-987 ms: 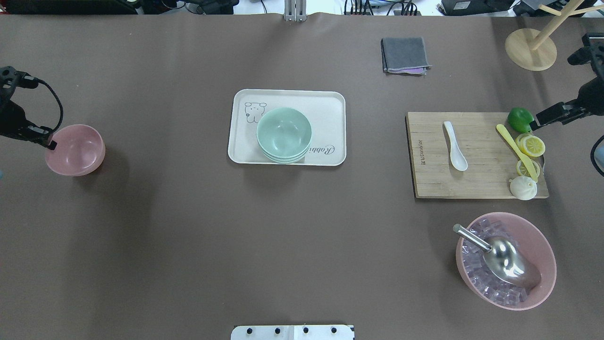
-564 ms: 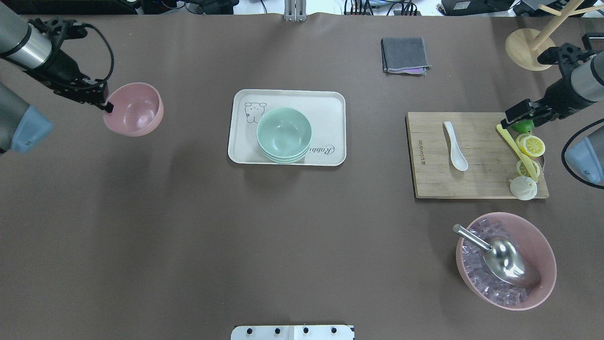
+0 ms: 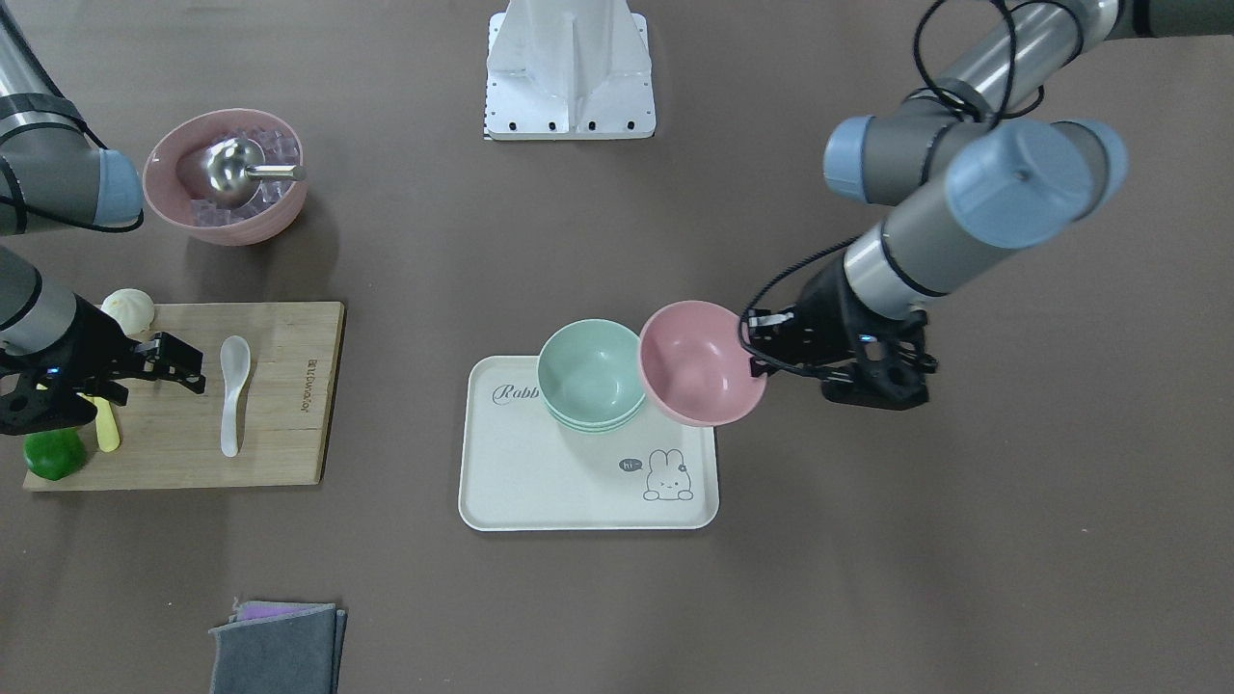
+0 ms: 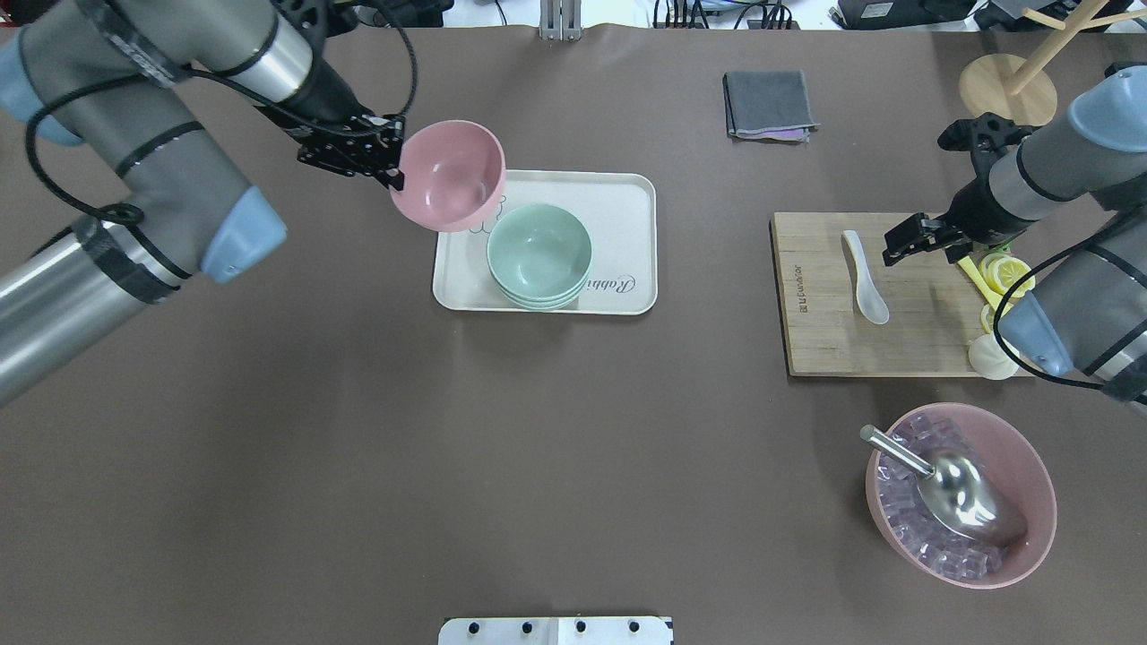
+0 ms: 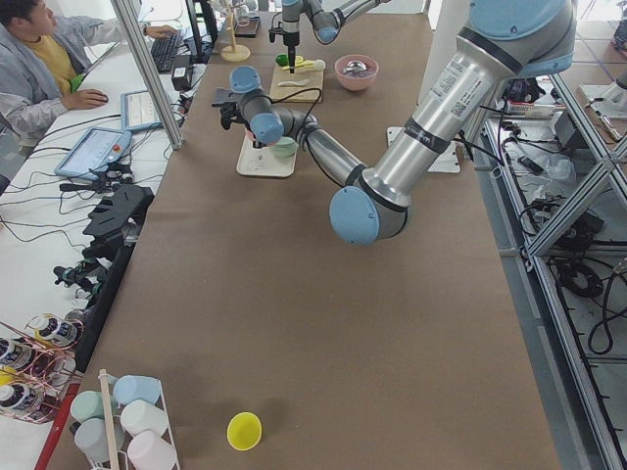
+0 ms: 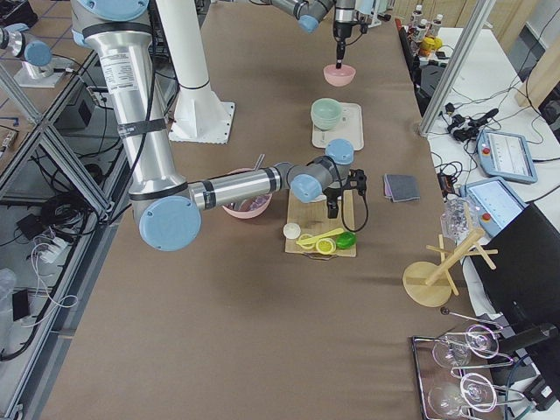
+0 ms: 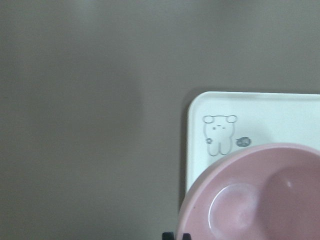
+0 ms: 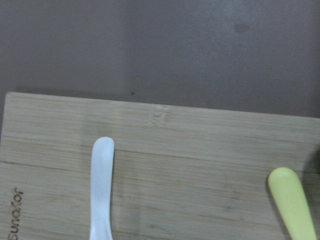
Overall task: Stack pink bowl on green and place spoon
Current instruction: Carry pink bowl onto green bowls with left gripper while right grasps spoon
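Pink bowl (image 4: 448,176) now over tray (image 4: 620,204), tilted, glossy, left gripper (image 4: 394,176) clamped on rim

1. The brown table (image 4: 358,448) carries a white tray (image 4: 627,193) at its middle.
2. Towards the robot's right lies a wooden board (image 4: 824,340), with an ice bowl (image 4: 1039,484) nearer the robot.
3. Along the far edge sit a folded grey cloth (image 4: 769,103) and a wooden stand (image 4: 990,98).

Overhead, front, two side cameras sharing the tray (image 4: 627,202); close downward wrist cameras.
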